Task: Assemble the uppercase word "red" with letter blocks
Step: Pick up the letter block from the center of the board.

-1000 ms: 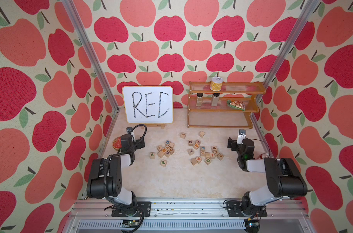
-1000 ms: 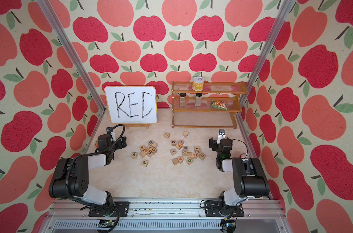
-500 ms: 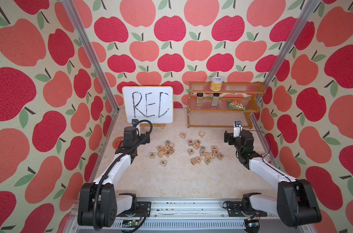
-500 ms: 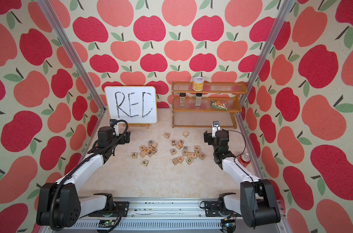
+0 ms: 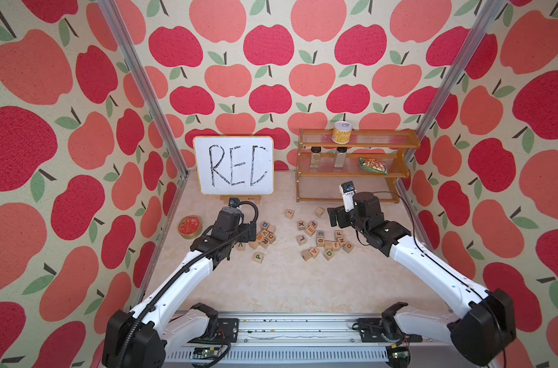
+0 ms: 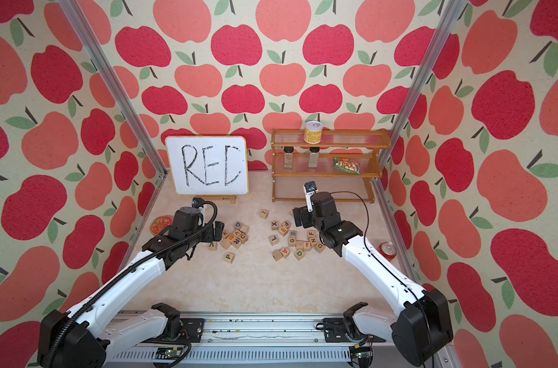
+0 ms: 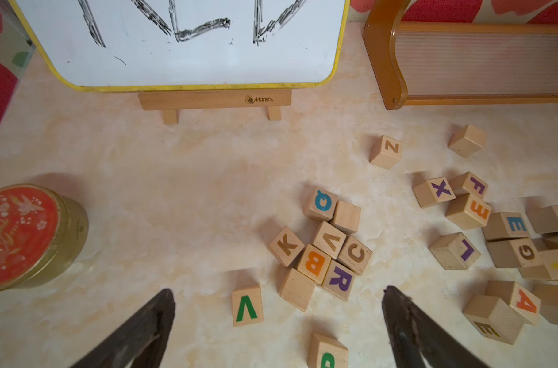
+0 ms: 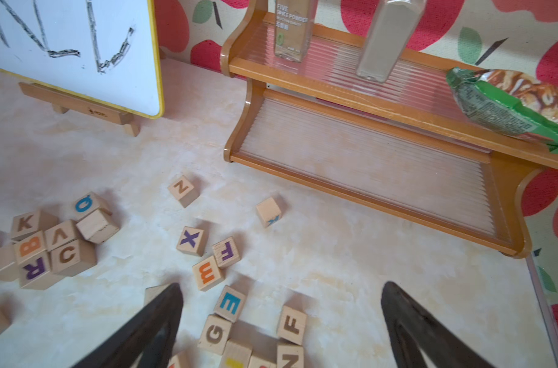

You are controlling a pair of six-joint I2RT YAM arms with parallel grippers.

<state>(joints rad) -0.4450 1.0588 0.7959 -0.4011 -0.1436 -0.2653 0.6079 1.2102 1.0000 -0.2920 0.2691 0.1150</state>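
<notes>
Pale wooden letter cubes needed: three, namely purple R (image 7: 340,280), teal E (image 8: 229,303), green D (image 5: 328,254).
Black grippers: two, left gripper (image 7: 278,290) and right gripper (image 8: 281,284), both with jaws apart and empty.

The tabletop (image 5: 280,286) lies open before the letter blocks (image 5: 320,234), a lane splitting them; whiteboard (image 5: 236,165) and wooden rack (image 5: 382,146) wall the back.

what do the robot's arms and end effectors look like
The left arm and right arm both have white tubular links and boxy black joint housings. A ribbed black cable conduit runs along the left arm, and a thin black cable loops beside the right. The left end effector and right end effector are dark, blocky two-fingered grippers.
</notes>
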